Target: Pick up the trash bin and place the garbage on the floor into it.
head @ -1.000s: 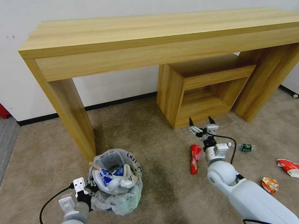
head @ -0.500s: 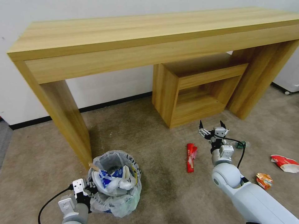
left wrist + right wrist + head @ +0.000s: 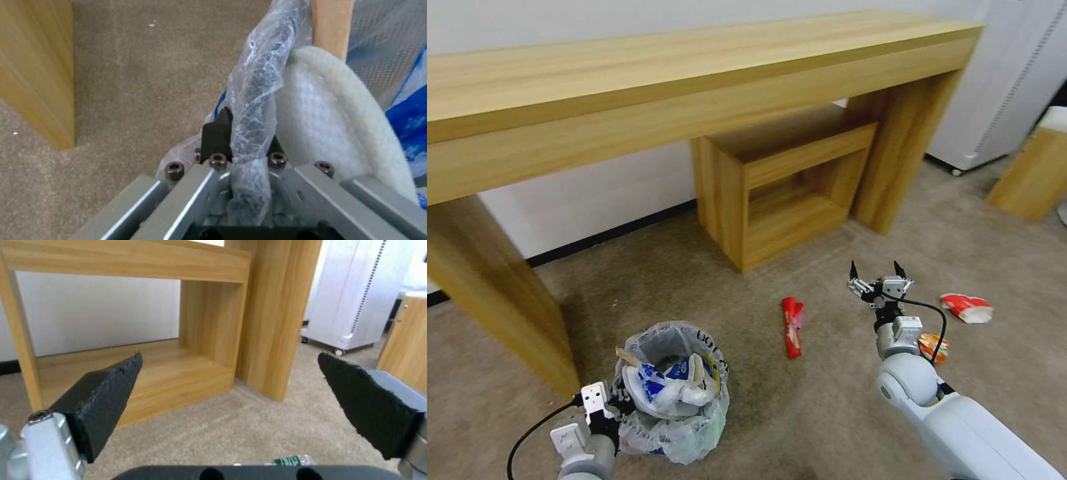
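On the floor (image 3: pixel 800 413), near the desk (image 3: pixel 627 80) leg, stands the bin (image 3: pixel 674 393), its bag-lined rim pinched between the fingers of the left gripper (image 3: pixel 606 408). The left wrist view shows the black fingers (image 3: pixel 217 133) closed on the twisted plastic rim (image 3: pixel 258 100), with a white slipper (image 3: pixel 325 133) and a wooden stick (image 3: pixel 331 26) just inside. The bin holds blue-white wrappers (image 3: pixel 657 381) and white litter.

To the right of the bin, the right gripper (image 3: pixel 878 275) hovers above the floor with its fingers (image 3: pixel 102 396) spread wide and holding nothing. A red wrapper (image 3: pixel 791 325) lies between the bin and this gripper. An orange wrapper (image 3: pixel 939 347) lies just beside the right arm, and a red-white carton (image 3: pixel 967 308) lies farther right of it. A green-label bottle (image 3: pixel 289 460) shows just under the right gripper in its wrist view.
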{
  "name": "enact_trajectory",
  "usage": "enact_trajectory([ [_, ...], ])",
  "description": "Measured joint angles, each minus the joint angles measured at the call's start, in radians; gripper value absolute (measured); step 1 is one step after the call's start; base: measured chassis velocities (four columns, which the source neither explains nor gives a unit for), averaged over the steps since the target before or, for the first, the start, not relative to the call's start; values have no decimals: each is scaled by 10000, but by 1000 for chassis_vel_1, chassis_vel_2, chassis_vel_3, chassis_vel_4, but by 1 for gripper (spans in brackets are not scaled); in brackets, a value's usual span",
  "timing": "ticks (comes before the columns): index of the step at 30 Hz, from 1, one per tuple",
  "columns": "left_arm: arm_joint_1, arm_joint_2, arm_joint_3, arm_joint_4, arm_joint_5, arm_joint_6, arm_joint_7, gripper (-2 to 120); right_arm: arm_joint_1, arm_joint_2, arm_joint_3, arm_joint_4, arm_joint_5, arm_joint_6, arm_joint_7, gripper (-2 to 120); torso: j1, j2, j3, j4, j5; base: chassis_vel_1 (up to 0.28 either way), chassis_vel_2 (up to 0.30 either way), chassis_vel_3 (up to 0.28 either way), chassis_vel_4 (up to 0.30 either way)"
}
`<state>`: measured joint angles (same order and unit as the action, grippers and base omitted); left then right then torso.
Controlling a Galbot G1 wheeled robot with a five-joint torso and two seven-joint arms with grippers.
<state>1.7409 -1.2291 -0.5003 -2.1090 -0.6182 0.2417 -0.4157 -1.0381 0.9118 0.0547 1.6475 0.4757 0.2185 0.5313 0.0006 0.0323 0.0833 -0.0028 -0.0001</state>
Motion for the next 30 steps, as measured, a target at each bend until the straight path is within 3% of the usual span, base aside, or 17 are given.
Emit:
enact_trajectory([
  [5,18,7,-23,26,-20,-14,-46,0,-1,36,-21,-11,-27,43,-104,100,1,0,0,9,0,0,0,0,0],
  [30,113,-107,-29,-18,82,-72,-54,0,-372,19,252,184,-145,162,-400,100,0,0,0,5,0,0,0,0,0],
])
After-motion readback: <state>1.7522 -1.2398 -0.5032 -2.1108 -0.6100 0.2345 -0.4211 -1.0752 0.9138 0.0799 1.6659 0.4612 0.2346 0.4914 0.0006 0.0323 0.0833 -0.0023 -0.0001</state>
